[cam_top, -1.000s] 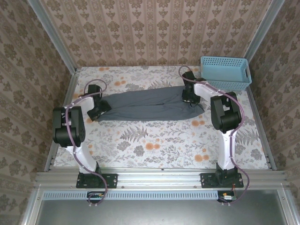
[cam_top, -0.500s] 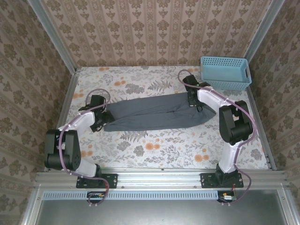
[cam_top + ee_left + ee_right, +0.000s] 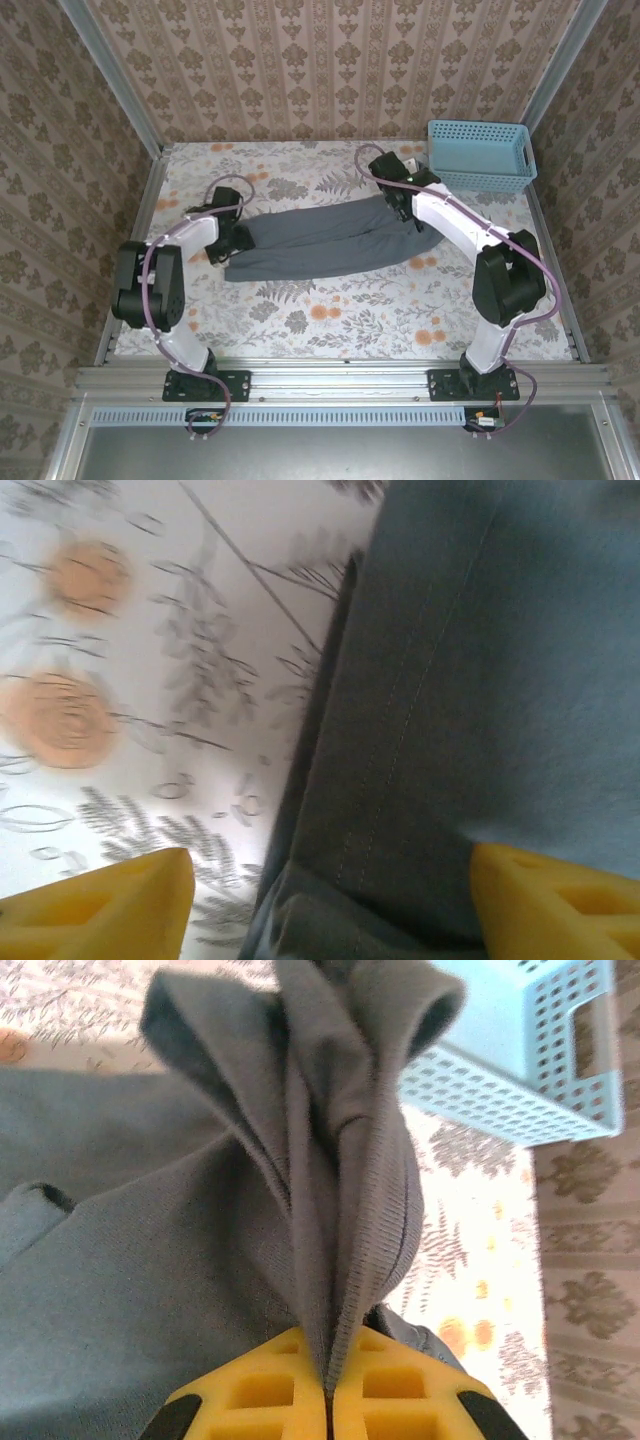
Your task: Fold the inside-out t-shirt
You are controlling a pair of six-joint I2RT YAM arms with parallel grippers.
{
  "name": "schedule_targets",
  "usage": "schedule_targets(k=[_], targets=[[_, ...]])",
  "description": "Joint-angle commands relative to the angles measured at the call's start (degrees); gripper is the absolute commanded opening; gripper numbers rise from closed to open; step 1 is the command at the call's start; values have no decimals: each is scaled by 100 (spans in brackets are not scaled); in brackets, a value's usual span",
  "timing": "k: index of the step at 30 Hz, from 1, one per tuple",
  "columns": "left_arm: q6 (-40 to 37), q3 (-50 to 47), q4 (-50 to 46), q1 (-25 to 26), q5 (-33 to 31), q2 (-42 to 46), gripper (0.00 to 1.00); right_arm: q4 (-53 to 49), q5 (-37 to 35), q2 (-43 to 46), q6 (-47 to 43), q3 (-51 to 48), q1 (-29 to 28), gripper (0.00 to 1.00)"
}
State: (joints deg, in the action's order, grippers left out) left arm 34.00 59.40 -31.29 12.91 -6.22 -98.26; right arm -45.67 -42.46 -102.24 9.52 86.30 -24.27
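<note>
Two grippers work at the two ends of the t-shirt (image 3: 320, 240), which lies on the flowered table (image 3: 330, 320) as one long, flattened band. In the top view the left gripper (image 3: 228, 243) is at the left end of the band and the right gripper (image 3: 398, 203) is at the right end. The cloth therefore stretches from one tool to the other. I judge that this makes it straight before a fold. The blue basket (image 3: 480, 155) stands beyond the right gripper, apart from the cloth.

In the left wrist view the fingers (image 3: 100, 905) of the left gripper stand wide apart. The stitched hem of the t-shirt runs between them and away from the tool, and there is bare table on the side of the left finger. The picture is blurred, so I cannot tell whether a pad touches the fabric. It seems the tool straddles this edge in order to close on it.

In the right wrist view the pads (image 3: 260, 1390) of the right gripper are pressed together on a gathered ridge of fabric that rises straight ahead of them. The rest of the shirt spreads to the left of the tool. The basket is ahead and to the right.
</note>
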Motion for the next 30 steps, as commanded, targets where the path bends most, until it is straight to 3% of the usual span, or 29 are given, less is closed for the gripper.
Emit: schedule_targets(k=[1,9,14,24,30], targets=[[-32,64,-124,316,183,-110,70,-263,-735,182,-524,352,43,0],[956,-751,349,1556,416,228,62,-303,-875,339,-981,686,214,0],[1501,-1133,928,2223,874,360,59,-250,-532,446,-1179,678,-193,0],[1416,-1721,1218,1429,894,1433,57,-761,-10,183,-722,715,-1479,0],[1562,-2011,1887,1425,1309,1099,44,-1286,779,-249,302,1340,-2183,0]])
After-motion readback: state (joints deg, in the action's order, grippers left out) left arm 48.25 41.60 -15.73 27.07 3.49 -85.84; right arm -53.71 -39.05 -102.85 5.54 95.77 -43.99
